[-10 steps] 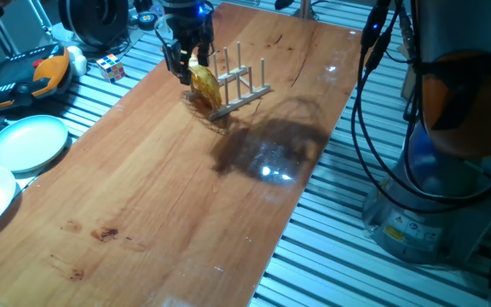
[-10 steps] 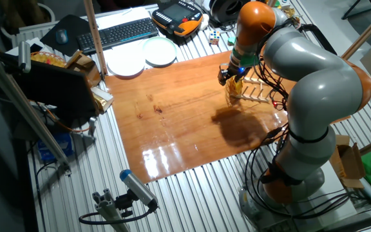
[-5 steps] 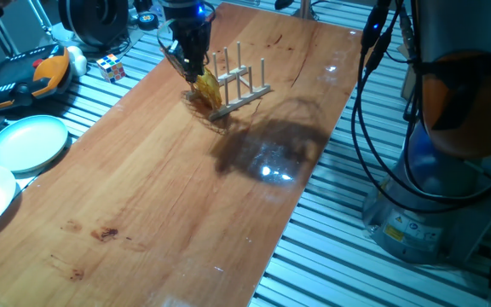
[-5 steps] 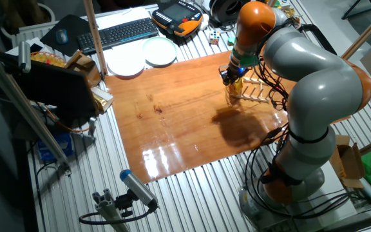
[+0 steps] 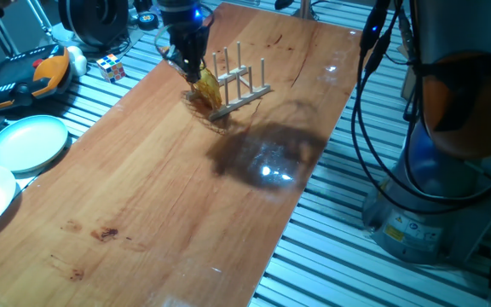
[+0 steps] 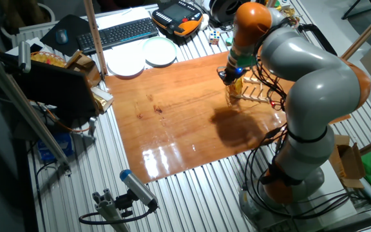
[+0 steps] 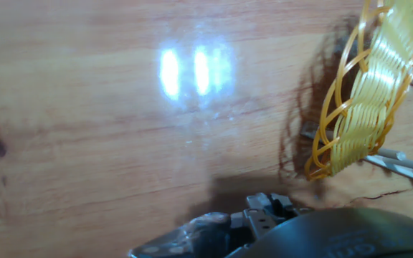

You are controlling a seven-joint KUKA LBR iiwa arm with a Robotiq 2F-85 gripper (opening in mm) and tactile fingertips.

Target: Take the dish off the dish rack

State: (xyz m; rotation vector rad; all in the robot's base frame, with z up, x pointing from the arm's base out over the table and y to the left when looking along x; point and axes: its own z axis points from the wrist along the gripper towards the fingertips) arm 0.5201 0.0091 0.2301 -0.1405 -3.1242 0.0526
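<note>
**Gripper clear of the dish's rim, lift not yet made**

We take the dish rack (image 5: 237,85) as our landmark. It stands on the wooden table (image 5: 169,188), toward the far end. The dish (image 5: 206,85), a yellow open-weave wicker plate, stands on edge at the rack's near end, leaning among the upright pegs. We judge that the pegs are what keep it upright, so it has to come up and out rather than sideways.

Our gripper (image 5: 191,61) sits above and to the side of the dish, clear of its upper rim. The fingers look drawn narrow there, apparently holding nothing, though neither fixed view is sharp enough to confirm this. The hand view shows the dish (image 7: 368,86) hanging off to the right with pegs behind it, clear of the fingers.

The dish's lower edge remains at rack level, so it is not off yet.
</note>
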